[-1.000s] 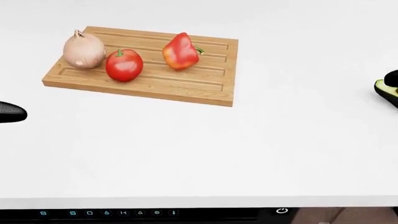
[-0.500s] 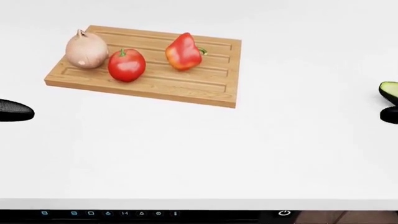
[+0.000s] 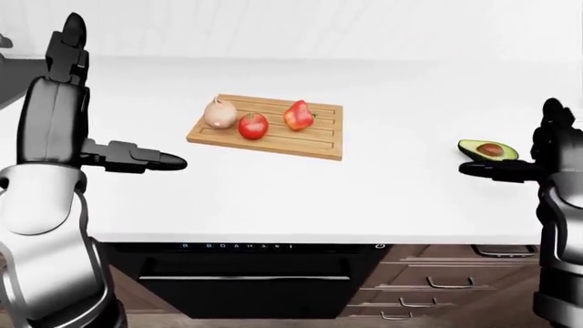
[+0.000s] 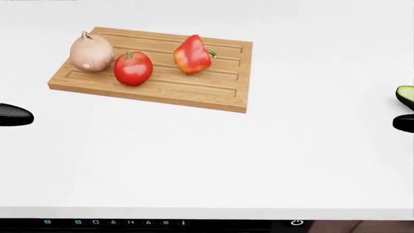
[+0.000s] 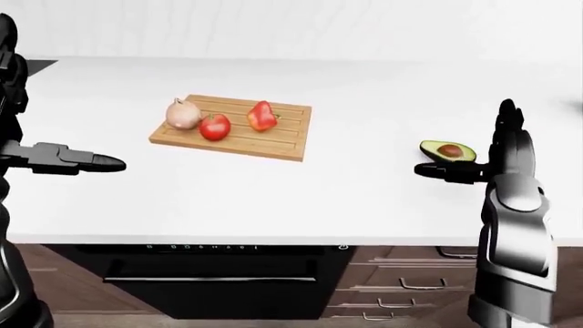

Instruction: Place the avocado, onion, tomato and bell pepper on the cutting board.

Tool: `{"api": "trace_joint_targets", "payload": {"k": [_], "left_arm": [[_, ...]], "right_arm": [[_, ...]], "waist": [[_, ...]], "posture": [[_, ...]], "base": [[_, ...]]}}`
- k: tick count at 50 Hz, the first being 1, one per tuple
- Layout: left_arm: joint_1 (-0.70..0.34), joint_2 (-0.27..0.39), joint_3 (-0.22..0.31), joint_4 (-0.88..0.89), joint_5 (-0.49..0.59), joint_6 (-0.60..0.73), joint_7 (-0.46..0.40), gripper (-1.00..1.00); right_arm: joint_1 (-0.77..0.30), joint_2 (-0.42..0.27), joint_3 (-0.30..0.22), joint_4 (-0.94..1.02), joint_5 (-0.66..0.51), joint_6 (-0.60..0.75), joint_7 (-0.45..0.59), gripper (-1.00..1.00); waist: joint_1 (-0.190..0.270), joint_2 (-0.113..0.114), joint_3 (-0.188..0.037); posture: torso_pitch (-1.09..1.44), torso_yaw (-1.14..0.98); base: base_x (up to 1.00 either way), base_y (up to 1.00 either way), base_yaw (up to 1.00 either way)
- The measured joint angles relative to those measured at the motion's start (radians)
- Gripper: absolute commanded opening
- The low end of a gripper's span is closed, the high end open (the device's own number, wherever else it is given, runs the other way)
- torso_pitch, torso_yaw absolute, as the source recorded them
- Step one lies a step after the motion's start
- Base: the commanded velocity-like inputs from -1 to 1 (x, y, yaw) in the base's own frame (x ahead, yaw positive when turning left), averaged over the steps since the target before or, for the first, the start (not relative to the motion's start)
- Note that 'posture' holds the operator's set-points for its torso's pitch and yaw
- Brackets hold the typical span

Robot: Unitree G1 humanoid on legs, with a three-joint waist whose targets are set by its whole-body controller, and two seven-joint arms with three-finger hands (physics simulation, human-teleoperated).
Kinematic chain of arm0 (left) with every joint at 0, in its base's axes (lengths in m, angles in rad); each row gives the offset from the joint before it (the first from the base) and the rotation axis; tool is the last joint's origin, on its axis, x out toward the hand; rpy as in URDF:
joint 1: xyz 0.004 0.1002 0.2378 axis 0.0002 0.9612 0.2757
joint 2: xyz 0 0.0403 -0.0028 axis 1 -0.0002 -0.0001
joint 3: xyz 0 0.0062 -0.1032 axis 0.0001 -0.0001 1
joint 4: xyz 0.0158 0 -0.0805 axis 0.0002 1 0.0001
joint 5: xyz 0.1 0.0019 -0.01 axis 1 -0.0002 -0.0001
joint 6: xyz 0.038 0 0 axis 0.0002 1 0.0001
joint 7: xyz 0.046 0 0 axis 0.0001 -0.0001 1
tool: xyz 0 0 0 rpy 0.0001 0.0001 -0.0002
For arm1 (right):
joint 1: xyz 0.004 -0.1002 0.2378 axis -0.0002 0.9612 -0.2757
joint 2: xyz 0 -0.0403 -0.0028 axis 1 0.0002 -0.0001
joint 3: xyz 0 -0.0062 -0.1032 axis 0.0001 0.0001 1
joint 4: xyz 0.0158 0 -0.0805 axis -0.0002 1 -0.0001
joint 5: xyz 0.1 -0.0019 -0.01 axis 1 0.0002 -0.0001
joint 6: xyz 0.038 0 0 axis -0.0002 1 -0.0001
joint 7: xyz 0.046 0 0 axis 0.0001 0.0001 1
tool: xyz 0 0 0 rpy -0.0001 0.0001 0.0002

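Note:
A wooden cutting board [image 4: 194,92] lies on the white counter and carries an onion [image 4: 91,52], a tomato [image 4: 133,68] and a red bell pepper [image 4: 191,55]. An avocado half [image 5: 448,150], pit up, lies on the counter far to the right of the board. My right hand [image 5: 481,152] is open beside it, fingers upright to its right and the thumb [image 5: 442,171] stretched just below it. My left hand [image 3: 123,96] is open and empty to the left of the board, fingers up, thumb [image 3: 155,162] pointing right.
The white counter [image 3: 364,191] runs across the view, with a white wall behind it. Below its near edge are a dark oven with a control strip [image 3: 273,244] and wooden drawers [image 3: 428,280] to the right.
The picture has shifted slightly, so the board sits a little further right. My right thumb, first above the avocado in the head view, now lies below it. The left thumb barely moved.

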Motion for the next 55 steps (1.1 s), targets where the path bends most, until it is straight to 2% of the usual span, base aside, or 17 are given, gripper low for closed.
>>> {"api": "trace_joint_targets", "payload": {"k": [23, 29, 35, 55], "left_arm": [[0.033, -0.003, 0.018, -0.021, -0.001, -0.007, -0.002, 1.0], [0.032, -0.005, 0.014, -0.013, 0.0, -0.009, 0.0, 1.0], [0.02, -0.005, 0.004, -0.005, 0.004, -0.01, 0.001, 1.0], [0.034, 0.001, 0.02, -0.021, 0.003, -0.006, -0.01, 1.0]], "right_arm": [[0.0, -0.006, 0.005, 0.131, 0.01, -0.073, -0.035, 0.99], [-0.005, -0.016, 0.006, 0.171, 0.015, -0.096, -0.045, 0.9], [-0.039, -0.018, 0.032, 0.224, 0.014, -0.117, -0.059, 0.82], [-0.109, -0.024, 0.078, 0.362, 0.007, -0.201, -0.086, 0.33]], "waist": [[0.001, 0.0, -0.002], [0.0, 0.0, -0.001], [-0.001, 0.0, -0.002], [-0.001, -0.001, -0.005]], "posture": [[0.0, 0.03], [0.0, 0.03], [0.0, 0.03], [0.0, 0.03]], "base": [[0.0, 0.0, 0.0], [0.0, 0.0, 0.0], [0.0, 0.0, 0.0], [0.0, 0.0, 0.0]]}}
